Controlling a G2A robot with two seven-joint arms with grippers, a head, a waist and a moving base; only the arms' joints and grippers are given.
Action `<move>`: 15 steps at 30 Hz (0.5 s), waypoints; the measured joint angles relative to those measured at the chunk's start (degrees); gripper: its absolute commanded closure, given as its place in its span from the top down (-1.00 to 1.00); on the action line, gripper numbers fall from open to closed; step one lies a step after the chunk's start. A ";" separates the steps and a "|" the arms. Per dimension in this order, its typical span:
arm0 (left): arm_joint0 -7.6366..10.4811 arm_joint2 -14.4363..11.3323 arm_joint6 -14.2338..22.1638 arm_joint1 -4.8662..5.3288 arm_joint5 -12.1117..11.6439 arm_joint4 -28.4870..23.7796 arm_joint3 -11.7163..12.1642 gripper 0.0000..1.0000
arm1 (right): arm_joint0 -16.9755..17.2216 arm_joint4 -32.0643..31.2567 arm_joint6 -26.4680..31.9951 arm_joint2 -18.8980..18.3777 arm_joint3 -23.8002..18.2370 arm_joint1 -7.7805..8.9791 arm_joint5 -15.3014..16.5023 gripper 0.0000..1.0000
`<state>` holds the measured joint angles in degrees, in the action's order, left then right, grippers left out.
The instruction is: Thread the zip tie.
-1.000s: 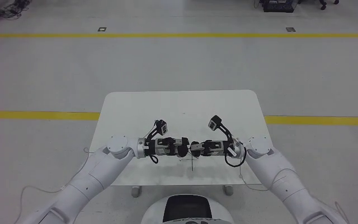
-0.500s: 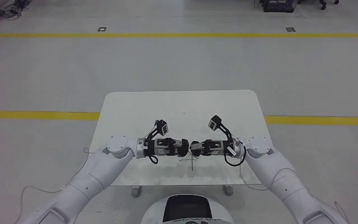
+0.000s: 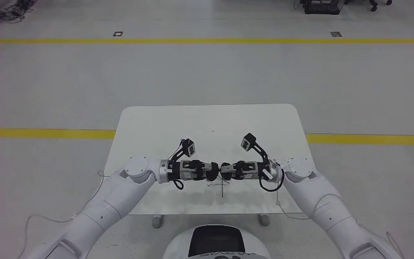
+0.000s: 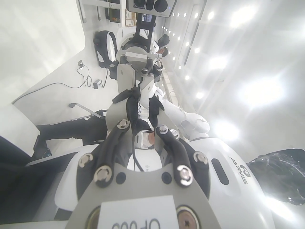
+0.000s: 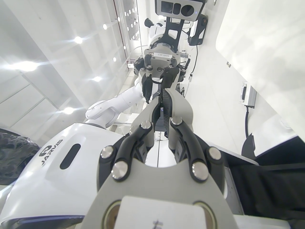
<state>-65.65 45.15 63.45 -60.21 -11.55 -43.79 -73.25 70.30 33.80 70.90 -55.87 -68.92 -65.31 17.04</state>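
zip tie [image 3: 222, 186]: a thin dark strand is seen hanging from the point where the two end effectors meet, over the near strip of the worktop. It is judged to be held in the air so that its ends are free of the surface for threading.
right end effector [image 3: 225, 170]: its fingers [image 5: 166, 103] are drawn narrow, pad against pad. They are judged to be pinched on the zip tie, though the strand inside the pads is hidden.
left end effector [image 3: 215, 172]: it is set tip to tip against the right one, on the same line. It is narrow; whether it is closing cannot be told.
reason for pose: the arms are brought in from opposite sides and levelled, presumably so that tail and head can be lined up on one axis.
step in hand: lining-up for insertion is judged; no closed loop can be made out.
worktop [image 3: 207, 123]: white, with rounded corners, its far part lying beyond the arms.
floor: yellow lines [image 3: 58, 133] are painted across it beyond the worktop.
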 measured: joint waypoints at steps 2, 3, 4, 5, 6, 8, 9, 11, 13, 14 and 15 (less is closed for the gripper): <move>0.02 0.01 -0.06 -0.03 0.06 0.10 0.02 -0.76 | -0.07 0.08 0.09 0.08 0.10 -0.04 0.01 -1.00; 0.02 0.02 -0.08 -0.04 0.08 0.13 0.02 -0.76 | -0.09 0.11 0.13 0.12 0.14 -0.06 0.03 -1.00; 0.03 0.02 -0.08 -0.05 0.09 0.16 0.03 -0.76 | -0.12 0.14 0.18 0.15 0.18 -0.08 0.06 -1.00; 0.03 0.03 -0.07 -0.06 0.10 0.20 0.04 -0.78 | -0.15 0.17 0.22 0.19 0.24 -0.10 0.11 -1.00; 0.03 0.04 -0.06 -0.07 0.11 0.22 0.05 -0.78 | -0.17 0.20 0.25 0.21 0.28 -0.12 0.15 -1.00; 0.03 0.05 -0.02 -0.09 0.12 0.28 0.10 -0.78 | -0.20 0.26 0.26 0.24 0.38 -0.15 0.25 -1.00; 0.02 0.05 -0.01 -0.10 0.12 0.29 0.12 -0.80 | -0.21 0.27 0.26 0.25 0.42 -0.16 0.28 -1.00; -0.01 0.02 0.07 -0.14 0.09 0.27 0.24 -0.84 | -0.23 0.26 0.25 0.25 0.48 -0.18 0.32 -1.00; 0.02 -0.02 0.10 -0.18 0.09 0.30 0.35 -0.86 | -0.25 0.21 0.25 0.26 0.51 -0.19 0.31 -1.00; 0.04 -0.03 0.11 -0.20 0.11 0.34 0.41 -0.86 | -0.25 0.20 0.25 0.26 0.52 -0.19 0.31 -1.00; 0.06 -0.04 0.12 -0.21 0.12 0.36 0.44 -0.86 | -0.25 0.20 0.25 0.26 0.53 -0.20 0.32 -1.00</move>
<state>-65.60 45.11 63.56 -60.43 -11.43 -43.43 -72.81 70.05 34.00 71.15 -55.60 -68.39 -65.51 17.36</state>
